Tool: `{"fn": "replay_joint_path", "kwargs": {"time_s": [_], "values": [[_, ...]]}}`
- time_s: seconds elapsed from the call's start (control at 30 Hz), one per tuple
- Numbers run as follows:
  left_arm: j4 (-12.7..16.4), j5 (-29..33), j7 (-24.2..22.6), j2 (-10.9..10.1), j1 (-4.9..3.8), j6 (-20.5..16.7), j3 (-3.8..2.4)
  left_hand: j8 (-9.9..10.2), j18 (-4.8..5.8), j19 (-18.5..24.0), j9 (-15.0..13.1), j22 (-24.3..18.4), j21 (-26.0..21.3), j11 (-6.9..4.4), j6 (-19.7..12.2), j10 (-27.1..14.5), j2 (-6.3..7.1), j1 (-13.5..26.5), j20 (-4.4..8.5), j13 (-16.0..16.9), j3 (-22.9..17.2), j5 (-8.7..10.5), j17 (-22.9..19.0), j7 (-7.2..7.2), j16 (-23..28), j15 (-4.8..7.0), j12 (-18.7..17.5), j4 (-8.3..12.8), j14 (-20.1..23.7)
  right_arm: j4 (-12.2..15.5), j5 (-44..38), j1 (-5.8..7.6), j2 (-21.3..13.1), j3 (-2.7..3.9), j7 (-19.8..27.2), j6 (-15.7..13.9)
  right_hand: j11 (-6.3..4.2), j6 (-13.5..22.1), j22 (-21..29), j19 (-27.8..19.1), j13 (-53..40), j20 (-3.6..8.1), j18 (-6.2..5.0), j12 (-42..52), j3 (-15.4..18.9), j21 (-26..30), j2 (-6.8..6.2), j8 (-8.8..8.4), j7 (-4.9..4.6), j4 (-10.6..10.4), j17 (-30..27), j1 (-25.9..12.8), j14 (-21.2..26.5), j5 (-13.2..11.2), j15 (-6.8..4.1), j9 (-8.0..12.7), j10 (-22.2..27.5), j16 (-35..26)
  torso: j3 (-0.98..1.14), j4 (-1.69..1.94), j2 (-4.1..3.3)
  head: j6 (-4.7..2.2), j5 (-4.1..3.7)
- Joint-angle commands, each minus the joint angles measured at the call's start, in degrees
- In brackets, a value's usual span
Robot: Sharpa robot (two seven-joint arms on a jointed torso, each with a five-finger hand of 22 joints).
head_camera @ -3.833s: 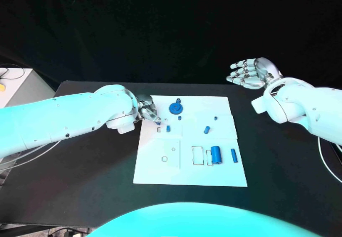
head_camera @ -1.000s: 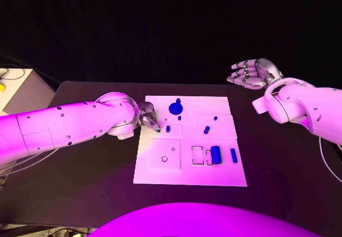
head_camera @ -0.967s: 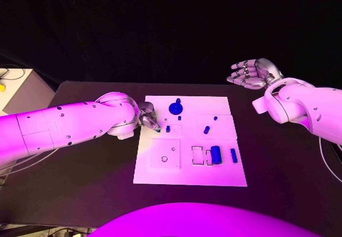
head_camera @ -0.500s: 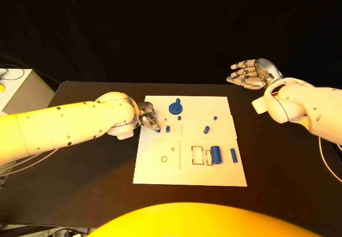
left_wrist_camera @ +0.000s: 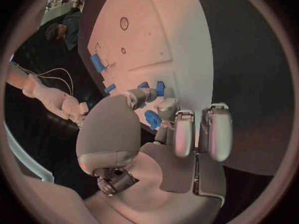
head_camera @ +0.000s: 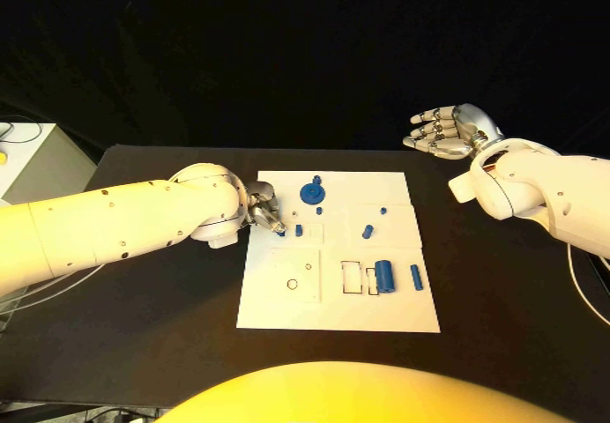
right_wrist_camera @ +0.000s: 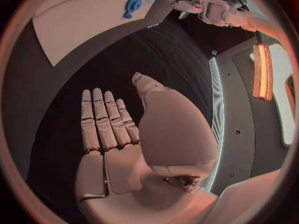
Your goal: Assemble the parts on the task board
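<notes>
- Left robot hand (head_camera: 264,210) sits at about nine o'clock of the task board (head_camera: 382,319), fingertips down beside a small blue peg (head_camera: 299,230) near the board's left edge; the left wrist view shows thumb and a finger (left_wrist_camera: 167,106) closing round a blue piece (left_wrist_camera: 159,88), so I judge it is pinching that part, though whether it truly bears on it I cannot tell.
- Right robot hand (head_camera: 442,129) hangs well off the board at about one o'clock, palm down, fingers apart, holding nothing.
- Other parts lie on the board: a blue gear (head_camera: 313,191) at about eleven o'clock, a slanted peg (head_camera: 368,233) near the centre, and a blue cylinder (head_camera: 384,276) with a thin bar (head_camera: 416,278) beside it at about four o'clock.
- Risk: the pinch looks shallow, so the peg could tip or skid across the white plate instead of seating.
- Risk: the left fingers crowd the small blue piece beside the pinched one and could nudge it.
- Risk: a sideways push could shift the whole board on the tabletop (head_camera: 152,317), since nothing visibly steadies it.
</notes>
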State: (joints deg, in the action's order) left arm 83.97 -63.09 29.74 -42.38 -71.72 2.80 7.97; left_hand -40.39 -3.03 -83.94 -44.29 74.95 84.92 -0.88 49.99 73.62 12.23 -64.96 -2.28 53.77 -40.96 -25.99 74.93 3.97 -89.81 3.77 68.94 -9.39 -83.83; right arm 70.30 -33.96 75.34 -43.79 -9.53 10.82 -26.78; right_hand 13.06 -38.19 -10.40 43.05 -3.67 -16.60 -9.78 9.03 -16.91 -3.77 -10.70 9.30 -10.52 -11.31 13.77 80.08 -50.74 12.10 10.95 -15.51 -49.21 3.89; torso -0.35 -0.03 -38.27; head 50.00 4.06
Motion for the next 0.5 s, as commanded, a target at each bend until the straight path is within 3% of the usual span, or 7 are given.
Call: {"fn": "replay_joint_path", "kwargs": {"time_s": [0.03,0.5], "values": [[0.1,0.1,-1.4,0.5,0.19,3.5,0.14,-0.1,1.01,-1.0,0.2,7.5,0.3,0.03,0.7,0.3,-0.24,-0.1,0.35,-0.1,-11.2,-0.2,15.1,-0.32,-0.2,0.42,-0.2,11.2,-6.2,0.0,-0.1,-0.02,0.0,0.01,0.3,0.8,0.25,0.2,0.0,-0.3,0.1,0.03,0.37,-0.2,0.2,0.3,0.53,-0.33,-5.94,0.0,0.0,-0.2,-0.1,0.3,0.3,0.0,0.0,-0.2,0.03,0.0,0.01,0.0,-0.06],[0.0,-0.2,-1.1,0.6,0.17,4.7,0.14,-0.1,1.02,-1.1,0.2,7.5,0.3,0.03,0.8,0.3,-0.2,-0.2,0.35,-0.1,-11.2,-0.17,15.1,-0.32,-0.2,0.43,-0.3,11.3,-6.2,-0.1,0.0,-0.05,0.1,0.01,0.4,0.9,0.25,0.2,0.0,-0.3,0.1,0.03,0.37,-0.2,0.2,0.3,0.53,-0.33,-5.94,0.0,0.0,-0.2,-0.1,0.3,0.3,0.0,0.0,-0.2,0.01,0.11,0.07,0.0,-0.13]]}}
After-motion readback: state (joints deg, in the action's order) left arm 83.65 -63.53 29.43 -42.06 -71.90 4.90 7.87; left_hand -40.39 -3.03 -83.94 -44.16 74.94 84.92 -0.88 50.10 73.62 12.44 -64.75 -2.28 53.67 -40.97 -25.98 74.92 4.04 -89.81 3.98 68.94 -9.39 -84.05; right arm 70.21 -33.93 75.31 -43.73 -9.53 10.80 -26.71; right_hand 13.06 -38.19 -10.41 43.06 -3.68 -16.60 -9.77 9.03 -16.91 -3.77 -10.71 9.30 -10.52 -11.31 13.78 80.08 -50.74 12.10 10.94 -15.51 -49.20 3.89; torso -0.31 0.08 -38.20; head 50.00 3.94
